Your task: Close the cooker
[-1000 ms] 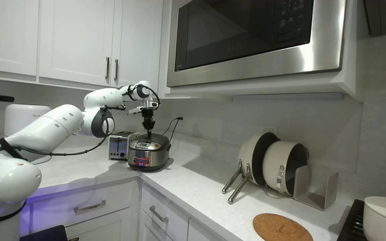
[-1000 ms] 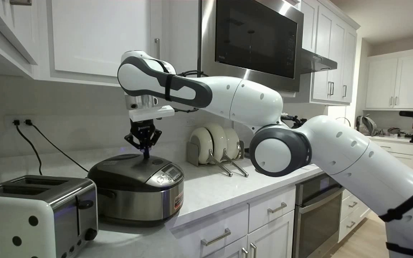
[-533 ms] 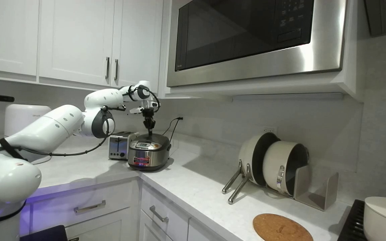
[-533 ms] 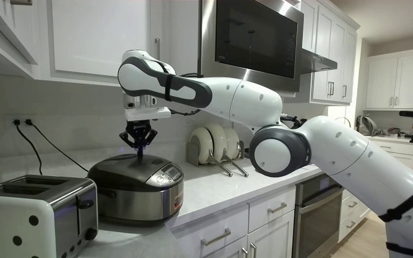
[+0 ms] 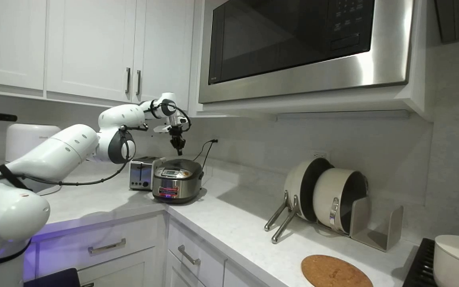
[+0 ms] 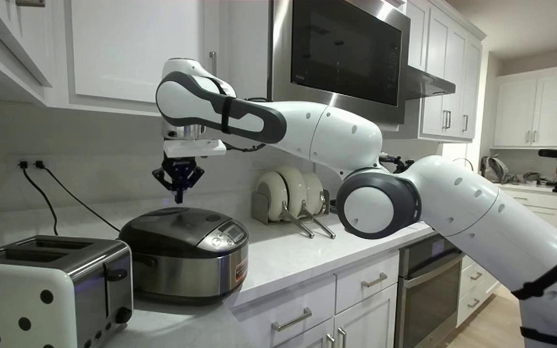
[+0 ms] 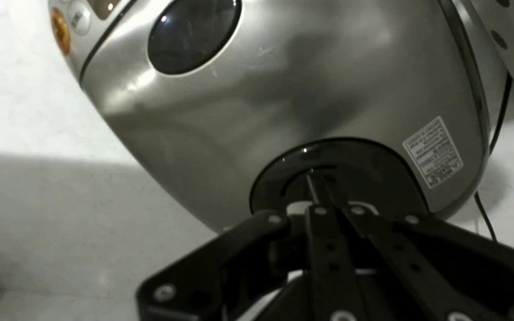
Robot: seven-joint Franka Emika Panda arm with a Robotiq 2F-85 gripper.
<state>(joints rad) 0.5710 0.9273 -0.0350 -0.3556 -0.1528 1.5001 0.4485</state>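
The cooker (image 5: pixel 176 186) is a round, silver-bodied rice cooker with a dark lid. It stands in the counter's corner and also shows in an exterior view (image 6: pixel 189 273). Its lid (image 6: pixel 177 232) is down flat on the body. My gripper (image 6: pixel 178 197) points down with its fingers together and nothing between them. In both exterior views the fingertips (image 5: pixel 179 152) are a little above the lid, apart from it. In the wrist view the shut fingers (image 7: pixel 322 187) are over the dark round vent (image 7: pixel 382 183) at the lid's rear, hiding part of it.
A toaster (image 6: pixel 99 290) stands close beside the cooker. Cords (image 6: pixel 73 198) run from the wall behind it. Pans in a rack (image 5: pixel 333 199), a cork mat (image 5: pixel 335 271) and a white pot (image 5: pixel 458 259) are farther along the counter. The microwave (image 5: pixel 305 93) and cabinets hang above.
The gripper has risen off the lid, where its fingertips were at the lid's surface, and shifted a little toward the cooker's rear. The lid stays down and the cooker has not moved.
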